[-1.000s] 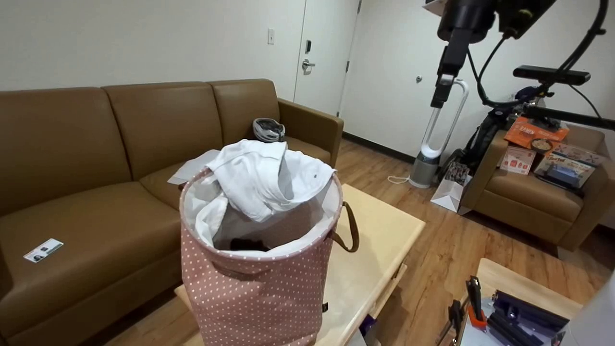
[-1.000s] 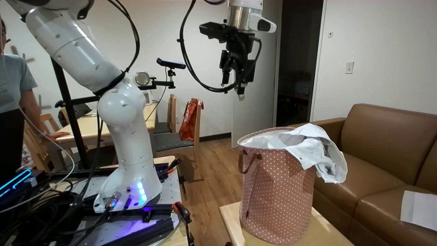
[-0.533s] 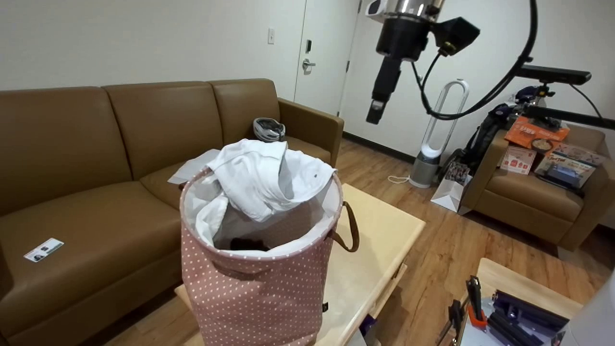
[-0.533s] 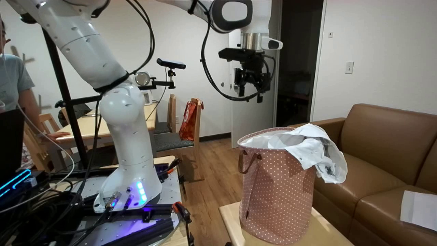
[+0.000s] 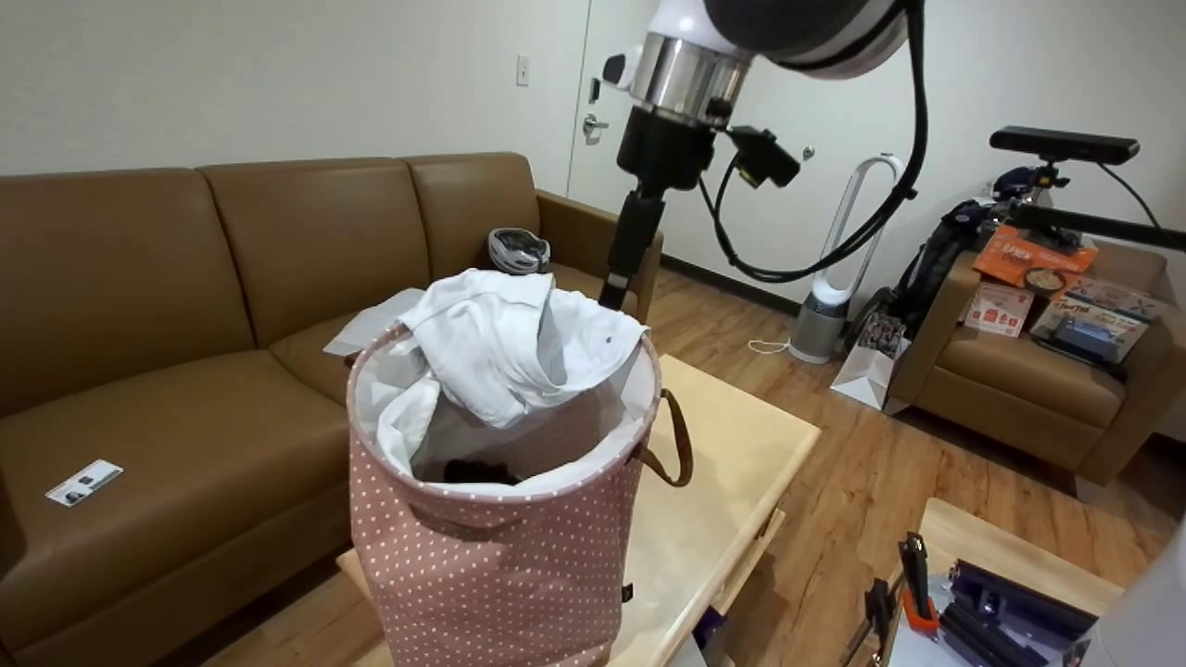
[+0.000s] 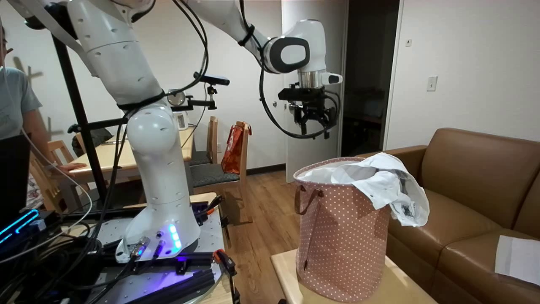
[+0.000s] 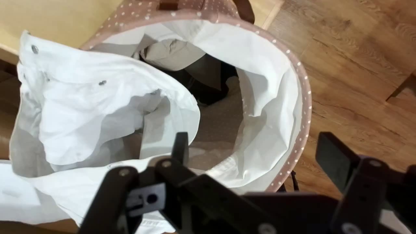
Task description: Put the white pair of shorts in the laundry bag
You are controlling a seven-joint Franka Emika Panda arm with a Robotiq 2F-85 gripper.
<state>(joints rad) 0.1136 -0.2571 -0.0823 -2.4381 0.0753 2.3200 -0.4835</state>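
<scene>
Loosely, white cloth shorts [image 5: 496, 343] hang partly outside a round pink polka-dotted fabric bag [image 5: 519, 574] (black fingers [image 7: 334, 159] apart, above).

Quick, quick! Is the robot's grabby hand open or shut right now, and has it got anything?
Gripper: open, holding nothing; the white shorts are draped over the rim of the laundry bag.

In an exterior view, a brown sofa [image 5: 232, 398] stands at nine o'clock before a pale wall [image 5: 306, 83], a brown armchair [image 5: 1001, 421] at three, wood flooring [image 5: 834, 472] toward four; in an exterior view, a dark doorway [image 6: 367, 76] opens at two o'clock.
</scene>
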